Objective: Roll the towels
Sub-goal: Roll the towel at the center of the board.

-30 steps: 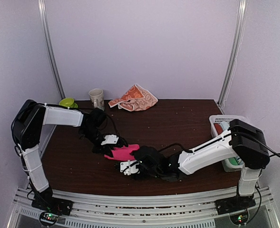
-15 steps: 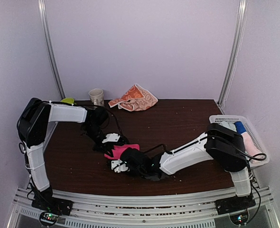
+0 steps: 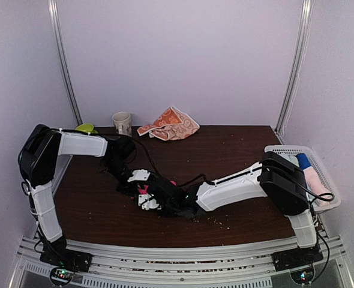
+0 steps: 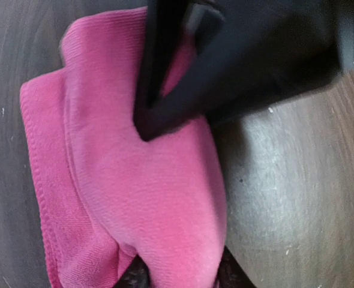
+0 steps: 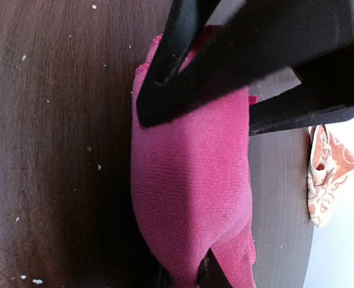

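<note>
Tabletop [image 3: 237, 150] of dark wood carries everything, and both arms meet over its near-left part. The right arm [image 3: 231, 189] stretches from the near right corner, almost parallel to the near edge. The left arm [image 3: 81, 145] comes in from the left edge. A basket [image 3: 285, 148] at the right edge holds some rolls.

The orange towel [image 3: 172, 125] with bunny prints lies crumpled at the far edge, left of its middle, well apart from both tools and untouched.

The pink towel [image 5: 189, 198] lies left of centre, toward the near edge, and from above it is almost hidden between the tools. It is a loose folded or part-rolled bundle. Its long axis seems to run roughly left to right, along the near edge, in line with the right arm's reach. The tools face each other from its opposite ends.

The right tool [image 3: 146, 201] straddles the bundle's right end, one finger on each long side, pinching it across its width. The left tool [image 3: 140, 177] sits at the far-left end with one finger lying on the cloth. A strip of pink shows between its fingers, but I cannot tell whether it grips.

The right tool looks better placed, so any turning of the bundle should go about that left-right axis.
</note>
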